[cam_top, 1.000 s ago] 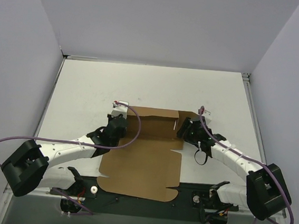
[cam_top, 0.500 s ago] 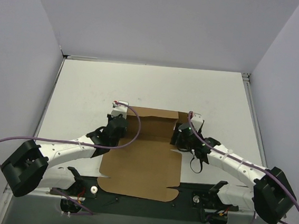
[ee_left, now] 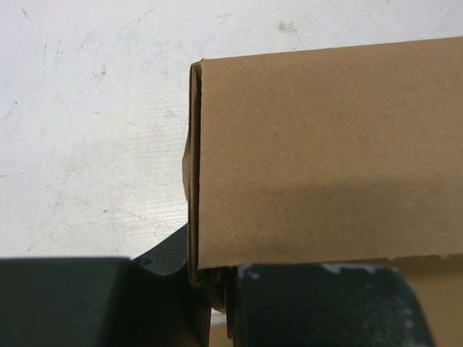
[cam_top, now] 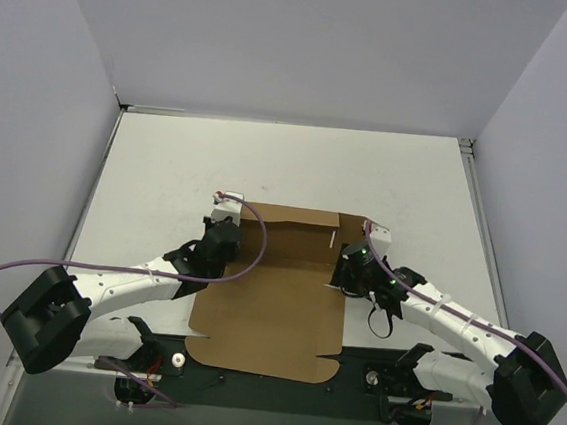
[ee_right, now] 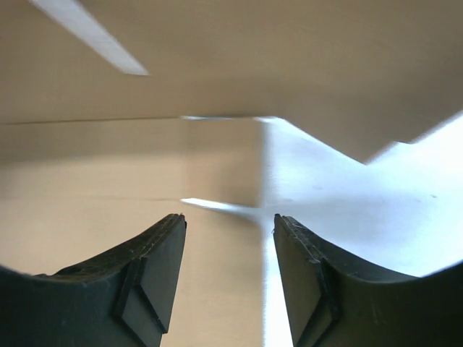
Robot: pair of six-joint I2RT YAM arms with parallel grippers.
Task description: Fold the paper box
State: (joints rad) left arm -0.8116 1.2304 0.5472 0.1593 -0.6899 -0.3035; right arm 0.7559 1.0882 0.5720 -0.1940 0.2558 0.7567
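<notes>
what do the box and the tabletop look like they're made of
The paper box looks like plain brown cardboard, matte and uncoated: fine fibrous speckle and a doubled layer at the folded edge in the left wrist view. The table seems a hard white sheet, perhaps laminate or painted board, dull, with faint scratches.

Left arm (cam_top: 126, 283) and right arm (cam_top: 454, 319) reach forward, left tool (ee_left: 215, 285) pinched narrow, right tool (ee_right: 229, 231) spread.
</notes>
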